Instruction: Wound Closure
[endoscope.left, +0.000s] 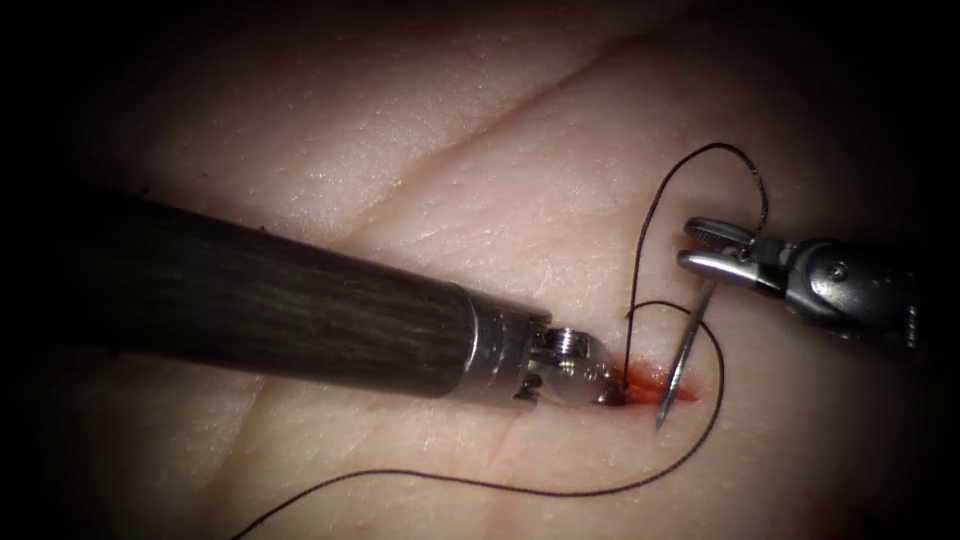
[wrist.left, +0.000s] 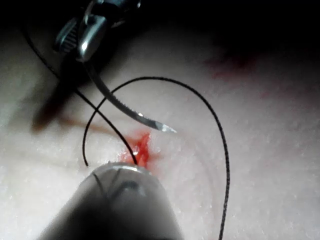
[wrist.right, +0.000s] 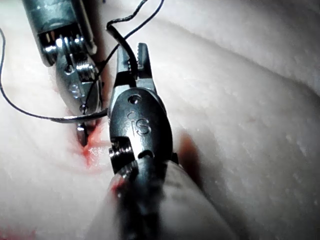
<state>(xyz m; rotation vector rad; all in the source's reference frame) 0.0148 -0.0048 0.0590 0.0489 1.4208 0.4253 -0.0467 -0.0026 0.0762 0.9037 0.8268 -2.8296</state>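
The tip of the left arm's end effector (endoscope.left: 612, 392) is pressed down at the left end of the short red-stained cut (endoscope.left: 655, 388) in the pale pork-belly tissue (endoscope.left: 480, 180), and its jaws are buried there behind the metal wrist, so whether they are parted or closed, and whether they have hold of anything, cannot be told; in the left wrist view the blurred shaft covers them as well. The dark grey shaft (endoscope.left: 260, 300) of that arm runs off into shadow at the endoscope view's left edge. The right arm's end effector (endoscope.left: 715, 250) comes in from the right, its body fading into darkness, and its jaws are closed on the curved steel needle (endoscope.left: 685, 355) close to its rear, thread-bearing end. The needle hangs down from the jaws with its point just over the right part of the cut; it is free of the tissue, as the left wrist view shows, with the bare tip (wrist.left: 167, 128) above the red fluid (wrist.left: 141, 147). The thin dark thread (endoscope.left: 700, 160) arches up from the cut, over and down to the right end effector; another strand loops around the needle's right side and trails away across the tissue toward the lower left, where it leaves the frame. Where the thread enters the tissue is hidden by the left end effector's tip.
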